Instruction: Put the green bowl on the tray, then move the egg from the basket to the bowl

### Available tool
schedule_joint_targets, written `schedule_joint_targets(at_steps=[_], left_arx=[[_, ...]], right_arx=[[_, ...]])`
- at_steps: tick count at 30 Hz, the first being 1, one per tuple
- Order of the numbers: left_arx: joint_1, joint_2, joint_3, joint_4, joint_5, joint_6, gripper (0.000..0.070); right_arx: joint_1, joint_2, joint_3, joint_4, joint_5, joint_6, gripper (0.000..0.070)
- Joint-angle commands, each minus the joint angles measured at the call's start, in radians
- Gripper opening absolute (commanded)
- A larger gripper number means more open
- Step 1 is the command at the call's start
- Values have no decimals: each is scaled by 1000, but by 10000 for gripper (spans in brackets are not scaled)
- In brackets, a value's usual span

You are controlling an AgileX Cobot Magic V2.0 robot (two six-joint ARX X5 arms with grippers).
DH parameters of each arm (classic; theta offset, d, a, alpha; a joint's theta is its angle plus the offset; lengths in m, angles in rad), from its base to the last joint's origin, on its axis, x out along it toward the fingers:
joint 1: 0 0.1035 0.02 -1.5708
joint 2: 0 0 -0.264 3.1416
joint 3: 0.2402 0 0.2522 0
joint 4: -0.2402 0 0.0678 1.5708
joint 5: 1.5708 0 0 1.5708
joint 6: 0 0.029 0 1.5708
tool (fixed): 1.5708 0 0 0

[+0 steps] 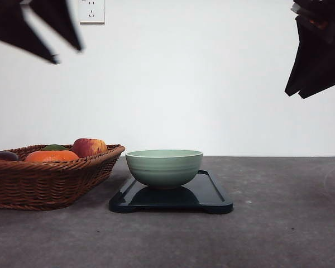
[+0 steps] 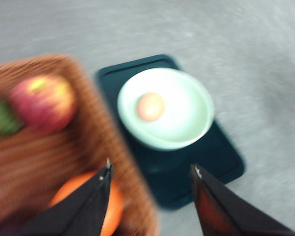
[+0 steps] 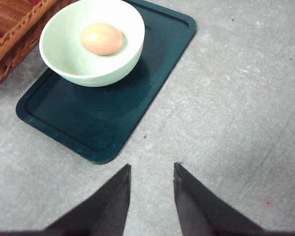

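With both arms raised off the grey table [image 1: 279,234], the pale sage-green ridged ceramic bowl [image 1: 164,166] sits on the dark blue-black glossy rectangular tray [image 1: 212,198], toward its basket-side end. Pale orange-tan egg [image 3: 101,39] lies inside the bowl. Brown woven wicker basket [image 1: 44,181] just beside the tray, holding a red apple [image 1: 89,147], an orange fruit [image 1: 51,156] and something green [image 1: 54,147]. Left gripper [image 2: 151,173]: fingers spread wide, nothing between them. Right gripper [image 3: 152,172]: parted, narrower gap, nothing held, above bare table near the tray.
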Motion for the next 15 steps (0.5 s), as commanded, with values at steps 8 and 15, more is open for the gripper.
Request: schedule_joint_targets(at_steps=[8,15], left_arx=[[104,-143,-77,-66,-4,-21,314],[116,-145,-77,-106,-3,-32,308]], right_arx=[[4,8,4,6,0,10,171],[4,8,4,-68,-21,10,174]])
